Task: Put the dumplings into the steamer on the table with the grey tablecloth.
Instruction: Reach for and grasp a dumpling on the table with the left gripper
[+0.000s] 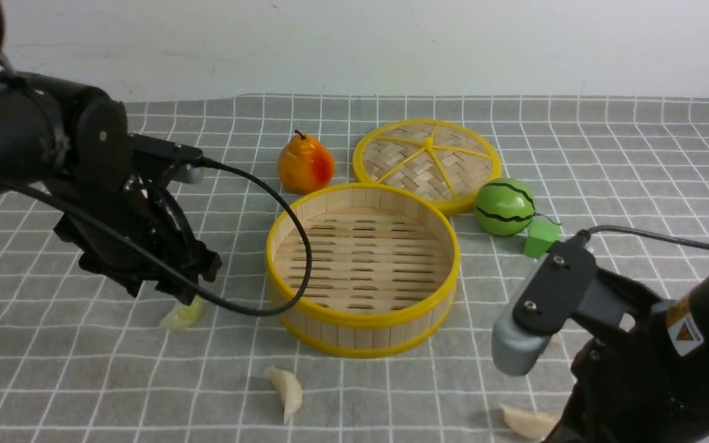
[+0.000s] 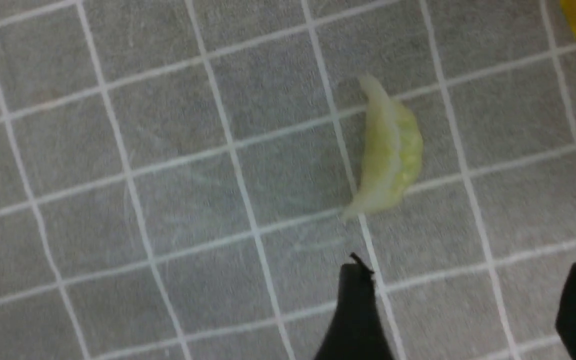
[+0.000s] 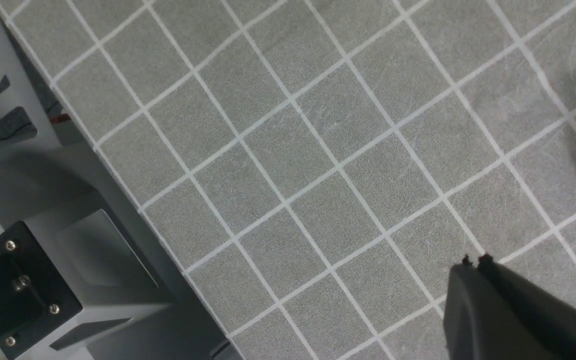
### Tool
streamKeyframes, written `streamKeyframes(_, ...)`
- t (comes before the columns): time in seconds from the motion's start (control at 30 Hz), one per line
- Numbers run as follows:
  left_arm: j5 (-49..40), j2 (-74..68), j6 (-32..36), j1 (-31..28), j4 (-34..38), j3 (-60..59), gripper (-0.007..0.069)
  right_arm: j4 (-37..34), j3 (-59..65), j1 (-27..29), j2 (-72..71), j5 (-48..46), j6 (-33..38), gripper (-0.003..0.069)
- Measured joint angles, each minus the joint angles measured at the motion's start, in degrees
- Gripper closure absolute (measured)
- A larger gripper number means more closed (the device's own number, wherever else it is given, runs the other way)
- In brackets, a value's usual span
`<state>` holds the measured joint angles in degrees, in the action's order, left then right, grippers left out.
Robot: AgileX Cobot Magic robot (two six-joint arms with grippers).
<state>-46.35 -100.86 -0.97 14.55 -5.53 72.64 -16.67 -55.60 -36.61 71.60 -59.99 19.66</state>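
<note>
The steamer (image 1: 364,321) stands empty in the middle of the grey tablecloth (image 1: 84,369). A pale green dumpling (image 1: 182,315) lies on the cloth to the steamer's left. My left gripper (image 1: 185,294) hangs just above it. In the left wrist view the green dumpling (image 2: 390,152) lies a little beyond my left gripper (image 2: 468,280), whose jaws are open with only cloth between them. One off-white dumpling (image 1: 287,389) lies in front of the steamer, another (image 1: 530,421) at the front right beside my right arm. My right gripper (image 3: 473,262) is shut on nothing above bare cloth.
Behind the steamer are a pear (image 1: 305,165), the flat woven lid (image 1: 427,161), a toy watermelon (image 1: 504,207) and a green cube (image 1: 541,238). My left arm's cable (image 1: 305,258) loops over the steamer's left rim. The table's front edge (image 3: 133,200) runs through the right wrist view.
</note>
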Motion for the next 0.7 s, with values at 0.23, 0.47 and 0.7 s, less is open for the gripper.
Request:
streamKeyframes(0.23, 7.0, -7.5, -0.1, 0.0, -1.9, 0.0, 0.0074, 0.1, 0.0, 0.0, 0.0, 1.2, 0.0, 0.0666)
streamKeyframes(0.47, 8.9, -10.5, -2.8, 0.0, -1.9, 0.1, 0.0319, 0.3, 0.0, 0.0, 0.0, 1.6, 0.0, 0.0661)
streamKeyframes(0.7, 2.5, -9.3, -4.5, 0.2, -1.9, 2.2, 0.0423, 0.6, 0.0, 0.0, 0.0, 1.6, 0.0, 0.0659)
